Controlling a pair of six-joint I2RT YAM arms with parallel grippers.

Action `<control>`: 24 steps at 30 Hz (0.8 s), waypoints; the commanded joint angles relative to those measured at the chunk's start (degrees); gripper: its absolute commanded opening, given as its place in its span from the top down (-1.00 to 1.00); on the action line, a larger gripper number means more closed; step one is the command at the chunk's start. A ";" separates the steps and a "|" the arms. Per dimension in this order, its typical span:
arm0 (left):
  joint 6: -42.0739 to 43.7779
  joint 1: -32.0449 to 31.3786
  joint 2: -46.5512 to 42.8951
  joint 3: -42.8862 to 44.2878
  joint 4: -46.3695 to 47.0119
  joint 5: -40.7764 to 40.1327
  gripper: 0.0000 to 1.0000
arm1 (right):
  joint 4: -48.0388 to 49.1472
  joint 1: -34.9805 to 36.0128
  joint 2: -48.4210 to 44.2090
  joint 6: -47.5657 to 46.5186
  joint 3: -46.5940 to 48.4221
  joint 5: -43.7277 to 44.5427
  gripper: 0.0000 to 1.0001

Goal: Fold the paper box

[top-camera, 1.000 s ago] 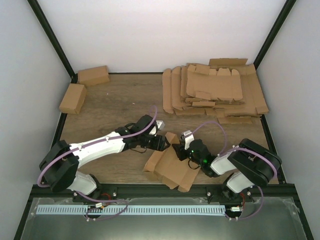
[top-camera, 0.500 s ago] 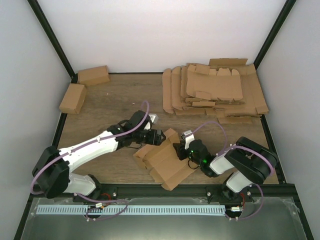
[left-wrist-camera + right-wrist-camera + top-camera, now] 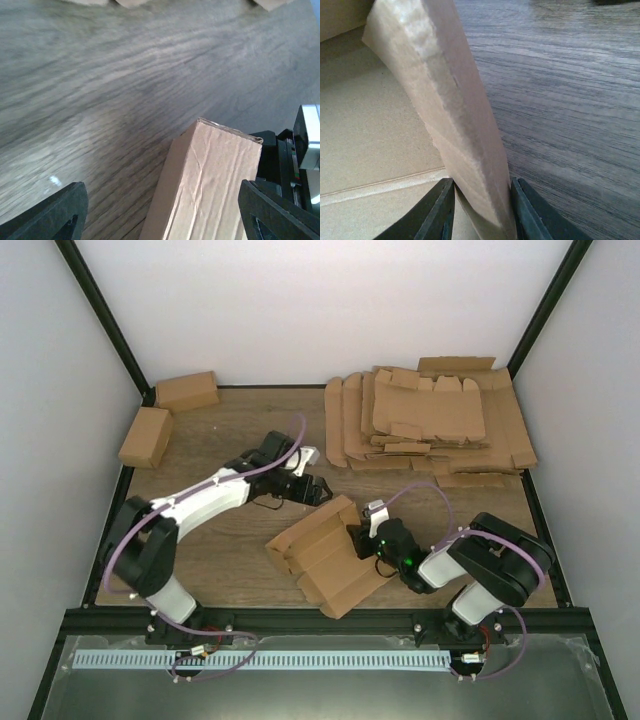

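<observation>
The paper box is a brown cardboard blank, partly folded, lying at the front middle of the table. My right gripper is shut on one upright flap at its right end; the two fingers press that flap from both sides. My left gripper is open and empty, held just behind the box's far end. In the left wrist view the folded box lies between and beyond the two wide-apart fingertips, not touched by them.
A pile of flat brown blanks lies at the back right. Two finished small boxes stand at the back left. Black frame rails edge the table and white walls close it in.
My left gripper has let go of the box and drawn back away from it toward the table's middle. The box has shifted left and turned a little. The right gripper keeps its hold.
</observation>
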 commanded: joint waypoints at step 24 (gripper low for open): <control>8.52 -12.83 13.68 11.63 -4.52 -0.94 -0.18 | 3.16 3.95 -2.27 -1.35 -2.35 12.71 0.12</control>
